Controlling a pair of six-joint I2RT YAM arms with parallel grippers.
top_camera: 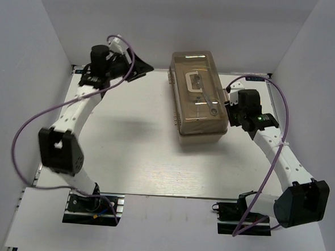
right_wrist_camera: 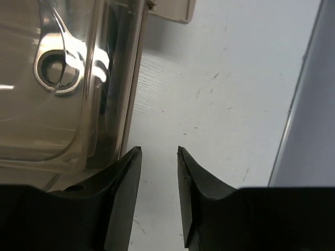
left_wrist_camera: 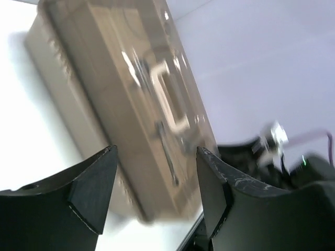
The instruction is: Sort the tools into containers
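Toolbox (top_camera: 196, 101), closed, is seen at the far middle of a white table (top_camera: 137, 158). Its rectangular body is made of beige plastic. The raised lid (top_camera: 185, 112) is translucent brownish plastic, glossy, with bright reflections across it. A pale loop-shaped handle (top_camera: 195, 84) is set into the top. Through the lid a silver metal wrench (top_camera: 207, 102) can be made out inside, and its ring end is shown close up by the right wrist camera. Anything else inside cannot be told through the tinted plastic.

The left gripper (top_camera: 143, 70) is raised near the table's far left, well apart from the toolbox. Its black, wedge-shaped fingers are spread wide, with nothing between them. The right gripper (top_camera: 232, 108) is placed just beside the toolbox's right wall. Its fingers are parted by a narrow gap, and only bare, faintly scuffed table is seen between them.
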